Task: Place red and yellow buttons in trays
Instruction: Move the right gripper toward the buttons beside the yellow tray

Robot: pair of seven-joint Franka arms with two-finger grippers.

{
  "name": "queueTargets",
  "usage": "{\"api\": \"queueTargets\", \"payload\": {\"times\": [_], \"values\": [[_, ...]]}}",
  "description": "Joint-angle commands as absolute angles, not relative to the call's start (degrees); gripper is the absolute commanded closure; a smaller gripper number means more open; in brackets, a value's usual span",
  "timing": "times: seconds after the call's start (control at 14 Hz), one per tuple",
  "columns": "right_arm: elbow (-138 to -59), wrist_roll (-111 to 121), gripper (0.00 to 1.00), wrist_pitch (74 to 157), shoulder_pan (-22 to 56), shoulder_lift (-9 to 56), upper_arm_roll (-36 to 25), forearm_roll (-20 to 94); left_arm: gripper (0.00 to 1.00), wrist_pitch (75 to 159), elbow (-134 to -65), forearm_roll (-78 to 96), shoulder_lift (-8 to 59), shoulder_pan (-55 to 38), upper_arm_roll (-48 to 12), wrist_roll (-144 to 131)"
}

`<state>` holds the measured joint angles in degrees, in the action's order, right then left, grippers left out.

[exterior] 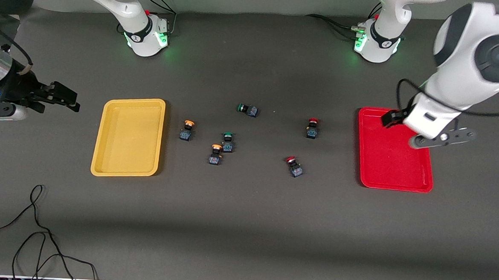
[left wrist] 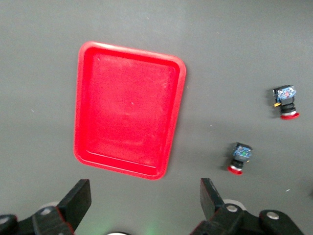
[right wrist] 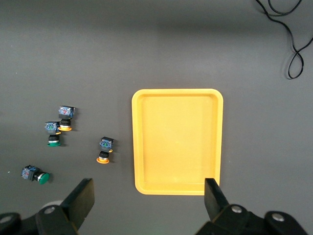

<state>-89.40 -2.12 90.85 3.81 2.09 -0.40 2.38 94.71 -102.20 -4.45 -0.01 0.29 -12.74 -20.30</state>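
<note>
The yellow tray [exterior: 128, 137] lies toward the right arm's end and the red tray [exterior: 396, 150] toward the left arm's end; neither holds a button. Two yellow-capped buttons [exterior: 186, 130] [exterior: 216, 154] sit beside the yellow tray. Two red-capped buttons [exterior: 312, 128] [exterior: 294, 166] sit nearer the red tray. My left gripper [exterior: 390, 118] is open and empty over the red tray's rim [left wrist: 129, 110]. My right gripper [exterior: 66, 97] is open and empty above the table beside the yellow tray [right wrist: 176, 142]. The right wrist view shows the yellow buttons [right wrist: 104, 149] [right wrist: 65, 118]; the left wrist view shows the red ones [left wrist: 239, 157] [left wrist: 286, 102].
Two green-capped buttons [exterior: 228, 142] [exterior: 247, 109] lie among the others, one touching a yellow-capped button. A black cable [exterior: 35, 231] loops on the table near the front camera at the right arm's end. The arm bases stand along the table's farther edge.
</note>
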Motion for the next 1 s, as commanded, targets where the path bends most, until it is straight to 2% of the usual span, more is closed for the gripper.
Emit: {"api": "queueTargets", "payload": {"times": [0.0, 0.29, 0.43, 0.57, 0.71, 0.93], "values": [[-90.1, -1.1, 0.00, 91.6, 4.6, 2.6, -0.8, 1.7, 0.01, 95.8, -103.5, -5.1, -2.7, 3.5, -12.2, -11.0], [-91.6, -2.7, 0.00, 92.8, 6.1, 5.9, -0.1, 4.2, 0.01, 94.9, -103.4, -5.1, -3.3, 4.9, -10.9, -6.3], [-98.7, -7.1, 0.00, 98.4, 7.6, 6.1, 1.9, 4.4, 0.01, 94.7, -102.7, -5.2, -3.2, 0.6, -6.2, -5.3], [-107.8, -14.1, 0.00, 106.3, 7.7, 5.3, 7.6, 4.4, 0.01, 94.6, -102.5, -5.2, -2.9, -1.3, -4.1, -5.3], [-117.7, -20.7, 0.00, 118.8, 7.7, 5.9, 13.3, 3.6, 0.01, 94.5, -102.1, -5.1, -2.8, -1.3, -4.3, -5.7], [-127.5, -23.5, 0.00, 135.0, 7.8, 9.7, 15.8, 3.6, 0.01, 92.6, -102.0, -5.1, -1.3, -1.7, -6.4, -8.7]]}}
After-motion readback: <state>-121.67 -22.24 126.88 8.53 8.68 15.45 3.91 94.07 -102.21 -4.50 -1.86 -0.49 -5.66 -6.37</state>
